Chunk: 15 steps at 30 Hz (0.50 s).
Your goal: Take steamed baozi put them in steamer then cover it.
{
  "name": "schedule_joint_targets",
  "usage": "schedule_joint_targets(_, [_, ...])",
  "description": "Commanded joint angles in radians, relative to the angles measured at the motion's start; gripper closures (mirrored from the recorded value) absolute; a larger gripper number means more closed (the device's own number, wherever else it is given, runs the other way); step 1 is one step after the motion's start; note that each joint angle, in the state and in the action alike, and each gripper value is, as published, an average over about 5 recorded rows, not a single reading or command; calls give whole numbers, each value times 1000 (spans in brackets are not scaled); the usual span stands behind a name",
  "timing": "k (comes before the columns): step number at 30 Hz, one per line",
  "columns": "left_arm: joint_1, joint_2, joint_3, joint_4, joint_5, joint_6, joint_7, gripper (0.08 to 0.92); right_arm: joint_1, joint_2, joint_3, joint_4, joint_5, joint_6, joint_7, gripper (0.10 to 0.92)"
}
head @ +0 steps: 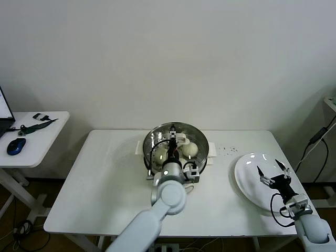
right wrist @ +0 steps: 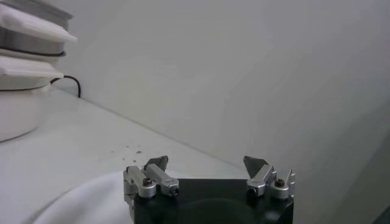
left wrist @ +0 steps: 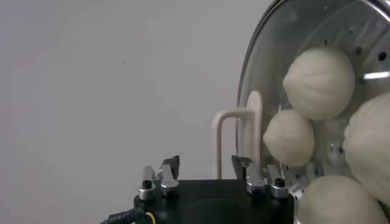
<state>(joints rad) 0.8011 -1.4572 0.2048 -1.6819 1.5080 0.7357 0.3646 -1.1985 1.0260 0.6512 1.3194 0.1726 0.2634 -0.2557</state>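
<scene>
Cover (head: 176, 137): seated on the steamer (head: 176, 148), which stands at the middle of the table (head: 105, 178), toward its far edge; the metal rim is seen resting round the pot.
Cover handle (left wrist: 239, 141): white loop, seen edge-on in the left wrist view, standing upright just ahead of the fingertips and in line with the gap between them.
Left gripper (head: 172, 143): held over the lid at the handle; jaws are parted, just short of the handle, with nothing clamped.
Steamed baozi (left wrist: 319, 83): four buns are seen through the glass, lying on the perforated tray inside the pot.
Right gripper (head: 273, 174): parked over the white plate (head: 247, 181) at the table's right edge, jaws spread and empty; well apart from the steamer.
Key relation: the handle lies just ahead of the left fingers, so a straight lift away is judged to clear it; the left arm is far nearer.
Progress: the task is judged essentially complete.
</scene>
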Motion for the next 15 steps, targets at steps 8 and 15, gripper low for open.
schedule_joint_targets(8, [123,202,-32,-396,-250,50,64,186,-1,-4,15,33,-11,-82,-8,203])
schedule_joint_targets(15, [267,292,-189,-515,-471,42,-108,177,-21,-3,21,81,-4,-125,3,203])
